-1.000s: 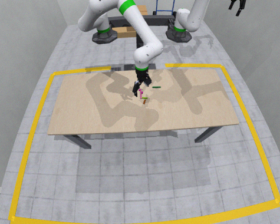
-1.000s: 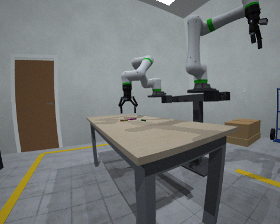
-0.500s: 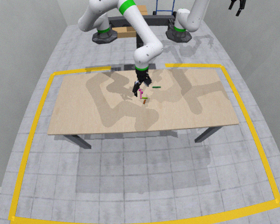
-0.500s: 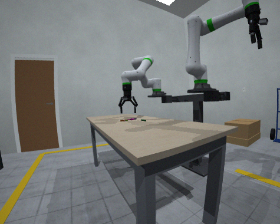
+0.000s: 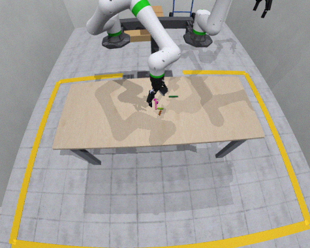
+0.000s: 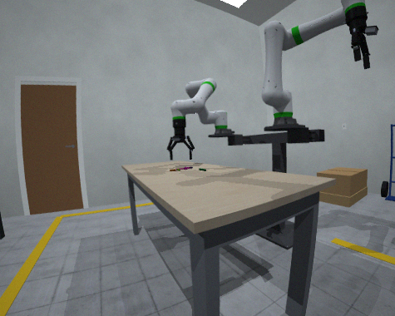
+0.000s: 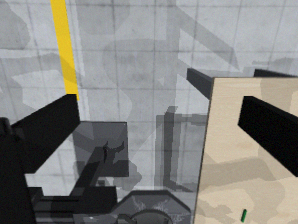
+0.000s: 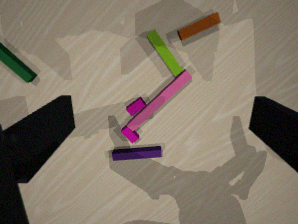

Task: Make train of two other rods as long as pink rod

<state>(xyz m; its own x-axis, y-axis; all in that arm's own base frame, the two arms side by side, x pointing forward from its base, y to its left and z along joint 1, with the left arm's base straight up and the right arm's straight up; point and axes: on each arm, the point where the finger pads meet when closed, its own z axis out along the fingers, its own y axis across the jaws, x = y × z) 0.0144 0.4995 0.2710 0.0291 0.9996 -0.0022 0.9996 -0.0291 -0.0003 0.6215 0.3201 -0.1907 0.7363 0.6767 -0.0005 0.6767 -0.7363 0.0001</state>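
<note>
The table [image 5: 87, 130] [image 6: 244, 195] [image 7: 250, 90] [image 8: 225, 65] bears the rods, grouped near its middle in the top view. The pink rod [image 5: 156, 105] [image 8: 160, 101], the reference length, lies diagonally in the right wrist view, between the tips of the right gripper [image 5: 157, 98] [image 6: 180, 158] [image 8: 162, 112] as seen from above. This gripper hangs over the group, its fingers spread wide and gripping nothing. At the pink rod's upper end, the lime rod [image 5: 160, 108] [image 6: 178, 170] [image 8: 166, 53] forms a corner with it, the ends touching or nearly so. The orange rod [image 5: 160, 113] [image 6: 172, 170] [image 8: 200, 26] lies apart from the lime rod, near its far end and at an angle to it; the two form no line. One magenta rod [image 8: 130, 134] sits at the pink rod's lower end, and a second magenta rod [image 8: 136, 106] lies just beside its long side. The purple rod [image 8: 137, 153] lies below these, apart. The green rod [image 5: 173, 96] [image 6: 202, 170] [image 7: 244, 215] [image 8: 19, 64] lies well apart from the others. The left gripper [image 5: 260, 14] [image 6: 362, 63] [image 7: 159, 110] is raised away from the rods, its fingers open and holding nothing.
</note>
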